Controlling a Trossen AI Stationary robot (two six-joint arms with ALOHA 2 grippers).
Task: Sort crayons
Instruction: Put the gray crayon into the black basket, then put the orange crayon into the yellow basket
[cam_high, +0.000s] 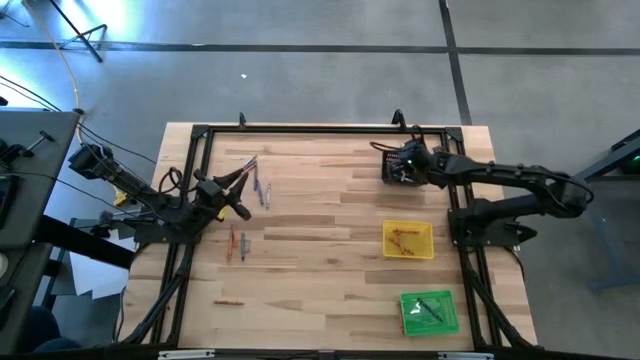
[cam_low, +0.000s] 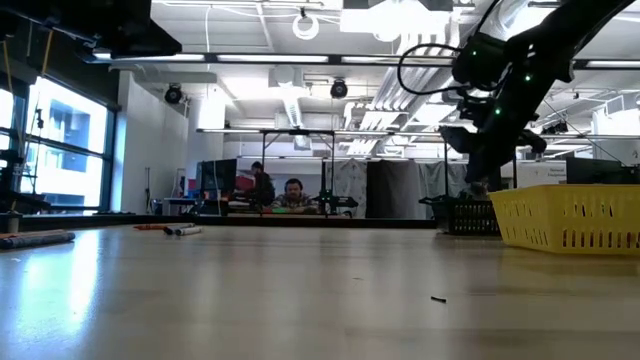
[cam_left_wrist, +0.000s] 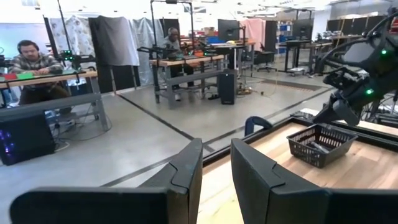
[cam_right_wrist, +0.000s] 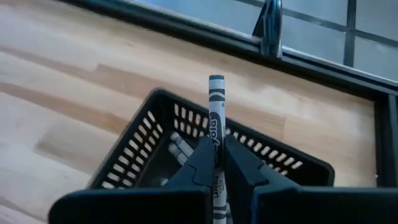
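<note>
Only in the right wrist view is a grey paper-wrapped crayon (cam_right_wrist: 216, 118) seen pinched by the right gripper (cam_right_wrist: 216, 163) above the black mesh tray (cam_right_wrist: 140, 140); the left gripper (cam_left_wrist: 216, 177), narrowly parted and empty, is shown in the left wrist view.

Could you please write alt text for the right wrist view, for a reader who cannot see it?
The right gripper pinches a grey crayon upright between its dark fingers, directly above a black tray on the wooden table. More grey crayons lie inside the tray.

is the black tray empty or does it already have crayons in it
Not empty: the right wrist view shows grey crayons lying inside the black tray.
</note>
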